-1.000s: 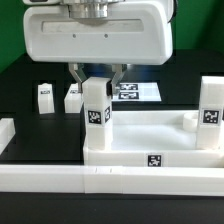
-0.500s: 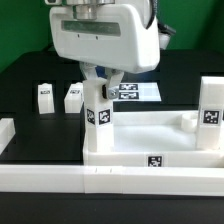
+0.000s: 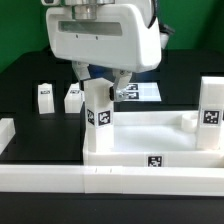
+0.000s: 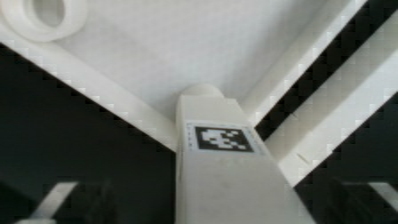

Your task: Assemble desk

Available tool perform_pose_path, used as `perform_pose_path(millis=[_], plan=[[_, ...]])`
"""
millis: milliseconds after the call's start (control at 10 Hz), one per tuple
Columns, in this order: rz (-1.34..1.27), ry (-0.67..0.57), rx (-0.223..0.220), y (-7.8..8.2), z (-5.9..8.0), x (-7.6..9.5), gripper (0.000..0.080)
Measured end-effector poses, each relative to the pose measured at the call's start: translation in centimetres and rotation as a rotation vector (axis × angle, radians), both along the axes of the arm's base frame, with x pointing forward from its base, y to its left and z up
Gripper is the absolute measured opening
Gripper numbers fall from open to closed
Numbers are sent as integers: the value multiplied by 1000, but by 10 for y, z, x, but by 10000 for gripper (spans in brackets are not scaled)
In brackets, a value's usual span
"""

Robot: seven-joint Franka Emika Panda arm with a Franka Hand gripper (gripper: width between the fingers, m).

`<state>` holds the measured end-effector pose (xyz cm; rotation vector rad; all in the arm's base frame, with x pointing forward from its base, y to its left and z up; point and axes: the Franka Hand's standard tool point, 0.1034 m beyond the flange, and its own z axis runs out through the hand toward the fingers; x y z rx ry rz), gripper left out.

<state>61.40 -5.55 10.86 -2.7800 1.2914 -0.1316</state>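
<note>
While the gripper hangs directly over an upright white leg, its fingers are spread wide, one on each side of the leg's top. The wrist view shows dark gaps between them and the leg, so nothing is gripped. Directly under the hand, this leg stands in a corner of the desk panel, its tag facing the wrist camera. A second leg stands upright in the panel's other near corner, well off to the hand's side. Beyond the hand, two loose legs lie on the black table, with the marker board lying flat just behind the fingers.
</note>
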Motion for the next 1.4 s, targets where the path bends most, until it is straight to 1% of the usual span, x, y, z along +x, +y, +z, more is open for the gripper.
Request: perform_pose_path(millis=[100, 200, 300, 700, 800, 1000, 1200, 1300, 1400], plan=[[141, -4, -18, -1, 0, 0, 610], [232, -6, -28, -1, 0, 0, 643], [374, -9, -43, -2, -1, 0, 648], [767, -21, -88, -3, -1, 1, 649], [896, -21, -105, -3, -1, 1, 649], [1033, -22, -122, -3, -1, 1, 649], [1258, -10, -165, -4, 1, 3, 649], [1273, -9, -167, -4, 1, 3, 649], [1322, -8, -174, -5, 1, 3, 514]])
